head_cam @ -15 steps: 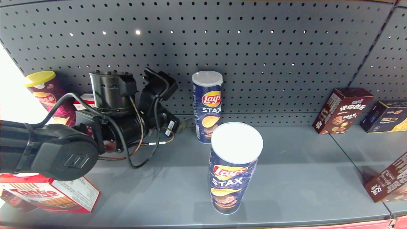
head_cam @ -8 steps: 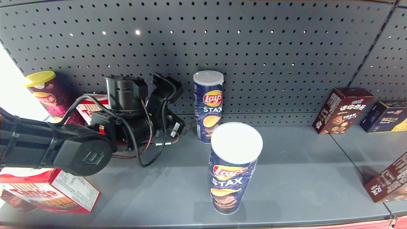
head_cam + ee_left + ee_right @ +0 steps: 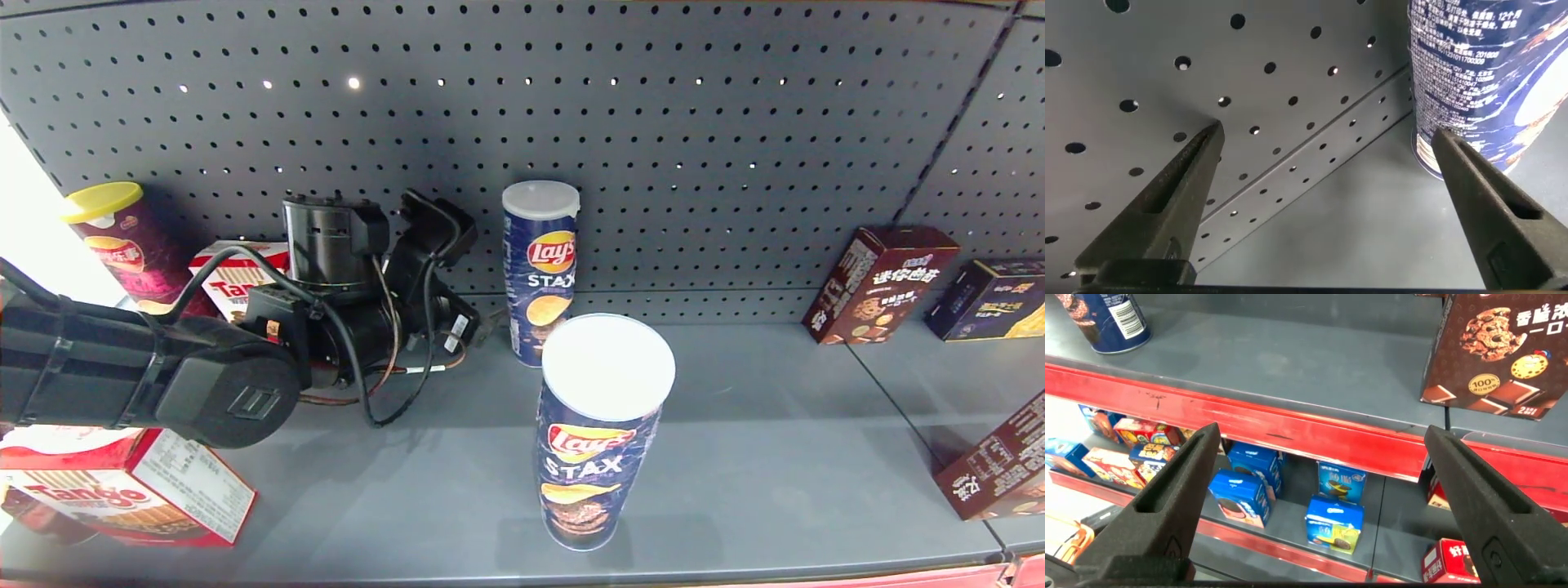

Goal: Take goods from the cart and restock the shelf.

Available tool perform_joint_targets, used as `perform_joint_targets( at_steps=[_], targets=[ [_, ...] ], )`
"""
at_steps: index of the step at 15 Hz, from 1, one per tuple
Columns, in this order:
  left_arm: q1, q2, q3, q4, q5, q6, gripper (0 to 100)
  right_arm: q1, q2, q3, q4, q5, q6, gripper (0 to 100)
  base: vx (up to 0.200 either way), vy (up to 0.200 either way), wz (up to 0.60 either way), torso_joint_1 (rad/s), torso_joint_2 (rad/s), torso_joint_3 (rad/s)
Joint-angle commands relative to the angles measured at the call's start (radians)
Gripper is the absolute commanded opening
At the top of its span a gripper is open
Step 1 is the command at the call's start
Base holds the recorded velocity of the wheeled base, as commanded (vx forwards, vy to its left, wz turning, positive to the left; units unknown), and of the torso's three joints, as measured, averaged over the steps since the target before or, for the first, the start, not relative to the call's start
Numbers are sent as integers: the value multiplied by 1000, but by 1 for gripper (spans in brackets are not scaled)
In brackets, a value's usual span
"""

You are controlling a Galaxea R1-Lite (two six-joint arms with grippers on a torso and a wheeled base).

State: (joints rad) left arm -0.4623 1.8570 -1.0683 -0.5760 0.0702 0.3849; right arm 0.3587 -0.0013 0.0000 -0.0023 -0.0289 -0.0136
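Two dark blue chip cans with white lids stand on the grey shelf (image 3: 775, 457). The rear can (image 3: 539, 269) is by the pegboard wall and the front can (image 3: 602, 425) is nearer me. My left gripper (image 3: 478, 314) lies low at the back of the shelf, just left of the rear can. In the left wrist view this gripper (image 3: 1327, 131) is open, and one fingertip (image 3: 1445, 147) is right against the base of the can (image 3: 1486, 73). My right gripper (image 3: 1321, 431) is open and holds nothing, out in front of the shelf's red edge (image 3: 1290, 416).
A purple can with a yellow lid (image 3: 122, 237) and a red-and-white wafer box (image 3: 233, 282) stand at the back left. Another wafer box (image 3: 131, 494) sits front left. Brown boxes (image 3: 886, 282) (image 3: 996, 465) stand at the right. Blue boxes (image 3: 1241, 494) fill a lower shelf.
My left arm has slid to the right along the back of the shelf. The rear can has shifted slightly right. The wafer box behind the arm has come into view.
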Motion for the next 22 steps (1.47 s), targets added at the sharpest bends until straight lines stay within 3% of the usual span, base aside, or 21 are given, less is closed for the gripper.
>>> perform_joint_targets(
  at_steps=[1,22],
  targets=[
    [-1,4,-2,1,0,0,100,0,1,0,-1,0,0,100,0,0,0,0,0,0],
    [-22,33,-35,7,-1,-1,100,0,1,0,1,0,0,100,0,0,0,0,0,0]
  ],
)
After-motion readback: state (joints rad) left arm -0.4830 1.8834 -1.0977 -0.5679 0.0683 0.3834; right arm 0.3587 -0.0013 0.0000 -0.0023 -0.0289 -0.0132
